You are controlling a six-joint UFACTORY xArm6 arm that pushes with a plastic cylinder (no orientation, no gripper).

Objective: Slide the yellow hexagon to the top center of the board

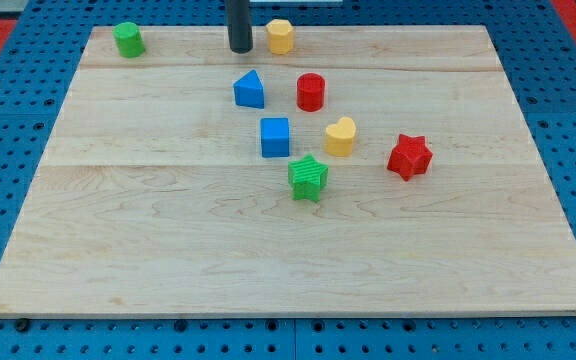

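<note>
The yellow hexagon [281,36] stands near the board's top edge, about at its center. My tip [240,48] is just to the view's left of the hexagon, a small gap apart from it, at the top of the board. The rod runs up out of the view's top.
A green cylinder [128,40] sits at the top left corner. A blue triangular block [250,90], a red cylinder [311,92], a blue cube [275,137], a yellow heart [340,137], a green star [308,178] and a red star [409,156] cluster mid-board. The wooden board [118,250] lies on a blue pegboard.
</note>
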